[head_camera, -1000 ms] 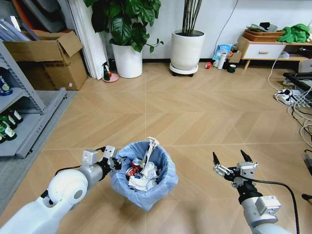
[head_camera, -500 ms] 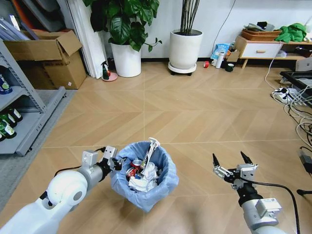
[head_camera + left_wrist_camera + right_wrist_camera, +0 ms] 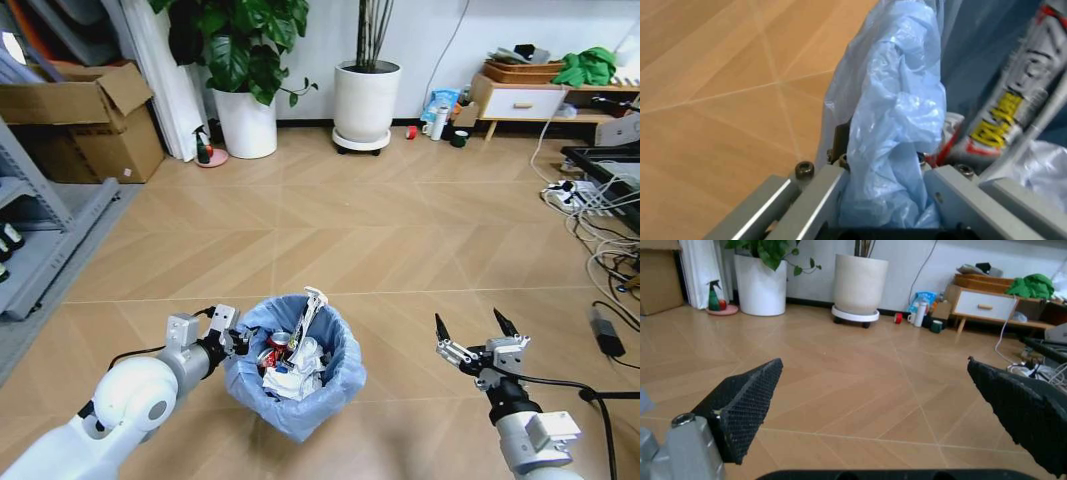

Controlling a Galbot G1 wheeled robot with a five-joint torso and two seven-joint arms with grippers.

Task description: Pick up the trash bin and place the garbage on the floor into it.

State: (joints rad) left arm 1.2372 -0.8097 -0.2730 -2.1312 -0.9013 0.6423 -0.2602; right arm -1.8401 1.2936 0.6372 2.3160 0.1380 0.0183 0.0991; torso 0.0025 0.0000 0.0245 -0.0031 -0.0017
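- Shelf unit (image 3: pixel 40 240): grey metal, at the far left edge of the head view, with a cardboard box (image 3: pixel 85 120) behind it.
- Left claw (image 3: pixel 232 340): at the left side of the trash bin, closed on the bin's rim; in the left wrist view the two grey fingers (image 3: pixel 810 197) sit either side of the folded blue bag, pinching it.
- Trash bin (image 3: pixel 335 385): small and round, lined with a crinkly light blue bag turned over the rim; in the lower middle of the head view, between the two arms.
- Garbage (image 3: pixel 292 362): inside the bin; crumpled white paper, a red piece, and a long silvery wrapper (image 3: pixel 309 312) that stands tilted above the rim.
- Floor (image 3: pixel 330 240): tan wood-look planks in a chevron pattern, stretching from the bin to the back wall.
- Plant pots: two large white ones by the back wall, one leafy (image 3: pixel 245 122), one on a wheeled base (image 3: pixel 366 100).
- Right claw (image 3: pixel 476 328): to the right of the bin and well apart from it, above the floor; its black fingertips (image 3: pixel 747 405) are spread wide with nothing between them.
- Cables (image 3: pixel 600 230): loose on the floor at the right edge.
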